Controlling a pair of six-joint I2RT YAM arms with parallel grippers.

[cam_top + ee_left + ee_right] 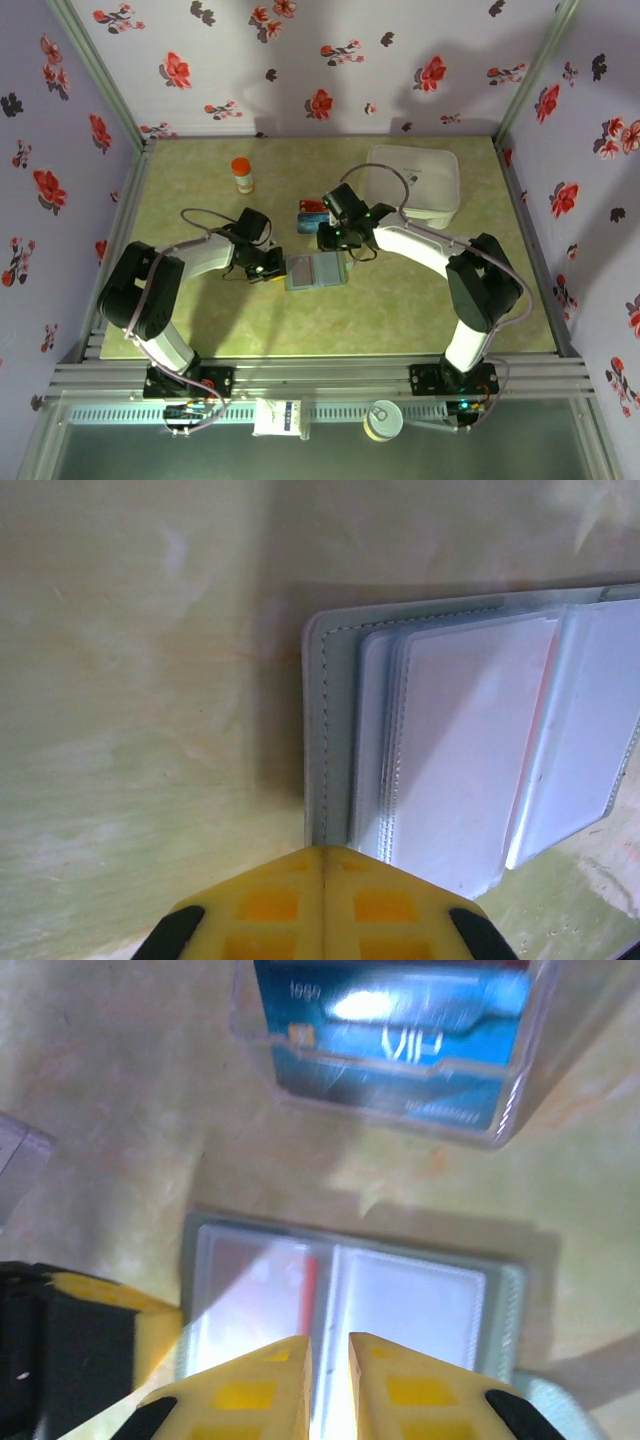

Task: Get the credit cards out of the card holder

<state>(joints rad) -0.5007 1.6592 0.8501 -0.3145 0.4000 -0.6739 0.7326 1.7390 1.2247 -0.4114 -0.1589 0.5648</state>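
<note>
The grey-blue card holder [316, 271] lies open on the green table, its clear sleeves [470, 750] facing up. A red card [311, 1282] shows inside its left sleeve. My left gripper [270, 267] is shut, and its yellow tip [322, 848] presses on the holder's stitched edge [328, 730]. My right gripper [330, 1342] hovers over the holder's centre crease with its jaws a narrow gap apart and only glare showing between them. A blue credit card [400, 1040] and a red one [312, 209] lie in a clear plastic tray [310, 218] just beyond the holder.
A large white box [415, 180] stands at the back right, close behind my right arm. A small orange-capped bottle [242, 175] stands at the back left. Raised rails border the table on both sides.
</note>
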